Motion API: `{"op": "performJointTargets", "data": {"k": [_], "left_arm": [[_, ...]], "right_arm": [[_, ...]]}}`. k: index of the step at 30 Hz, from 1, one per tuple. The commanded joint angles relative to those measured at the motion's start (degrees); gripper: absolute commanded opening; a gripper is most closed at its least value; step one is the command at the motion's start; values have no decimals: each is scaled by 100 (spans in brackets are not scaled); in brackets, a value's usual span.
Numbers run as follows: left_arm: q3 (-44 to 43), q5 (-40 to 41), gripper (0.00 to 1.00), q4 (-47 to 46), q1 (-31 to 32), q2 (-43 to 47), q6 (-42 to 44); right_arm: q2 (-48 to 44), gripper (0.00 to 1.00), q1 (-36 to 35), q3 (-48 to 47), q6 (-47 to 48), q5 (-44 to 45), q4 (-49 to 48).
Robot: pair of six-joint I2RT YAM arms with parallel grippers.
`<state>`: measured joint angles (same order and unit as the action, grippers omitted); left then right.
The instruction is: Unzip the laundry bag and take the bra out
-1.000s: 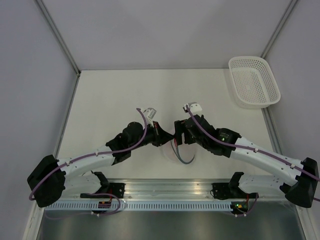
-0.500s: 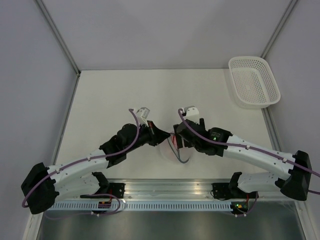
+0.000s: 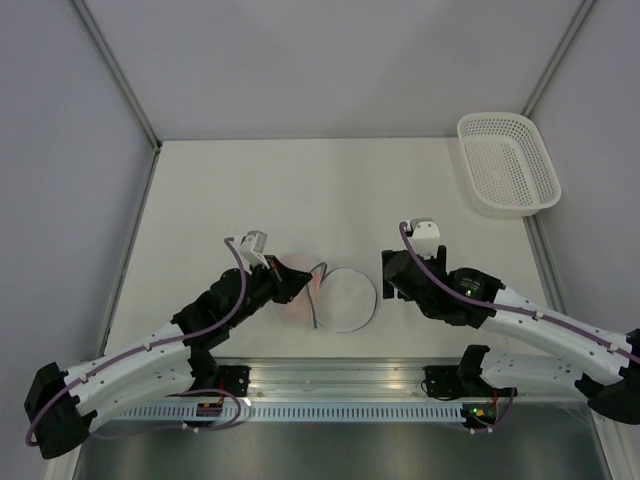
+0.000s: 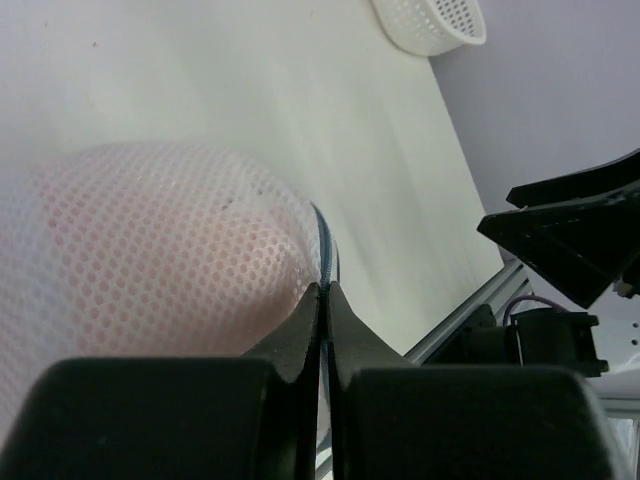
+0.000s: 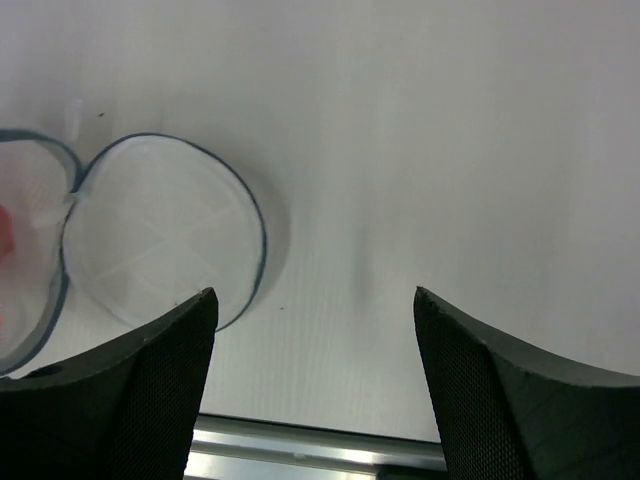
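The laundry bag point(image 3: 300, 297) lies unzipped near the table's front middle. Its round mesh lid point(image 3: 347, 300) is flipped flat to the right, with the grey zipper rim around it. The salmon-pink bra point(image 4: 150, 260) shows through the mesh of the bag body and is still inside. My left gripper point(image 3: 298, 280) is shut on the bag's zipper rim point(image 4: 327, 245), seen in the left wrist view point(image 4: 323, 288). My right gripper point(image 3: 390, 283) is open and empty just right of the lid point(image 5: 160, 240), above bare table point(image 5: 310, 295). The bag body's edge point(image 5: 25, 250) shows at the far left.
A white perforated basket point(image 3: 508, 165) stands at the back right corner; it also shows in the left wrist view point(image 4: 430, 22). The metal rail point(image 3: 340, 380) runs along the table's near edge, just below the bag.
The two grippers were together over the bag; now they are apart. The left arm drew back left holding the rim, the right gripper moved right, and the lid lies open.
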<state>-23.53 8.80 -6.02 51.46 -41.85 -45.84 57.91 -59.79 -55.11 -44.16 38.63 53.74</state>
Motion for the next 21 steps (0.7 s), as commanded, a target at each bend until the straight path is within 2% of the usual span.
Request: {"op": "performJointTargets", "data": {"k": [1,2,7,9,13,19,21], "left_arm": [[269,96,2,84,4,176,-310],[305,87,2,118,13,264,-346],[542,105,2,242,4,651,-548],[612,122,2,338,4,888,-627],[674,166,2,479,4,1301,-698],[578,166,2,734,4,1495,-698],[551,122,2,743,4,1495,-715]], "right_arm": [[-350,83,-15,526,574,-1118,-1458],[-464,83,-24,832,584,-1347,-2176],[-325,82,-24,1695,497,-2657,-4122],[-140,82,-15,2135,365,-3140,-5256],[342,82,-15,2715,206,-3476,-7020],[949,81,-41,2945,31,-4046,-8596],[1081,81,-59,2919,22,-4074,-8783]]}}
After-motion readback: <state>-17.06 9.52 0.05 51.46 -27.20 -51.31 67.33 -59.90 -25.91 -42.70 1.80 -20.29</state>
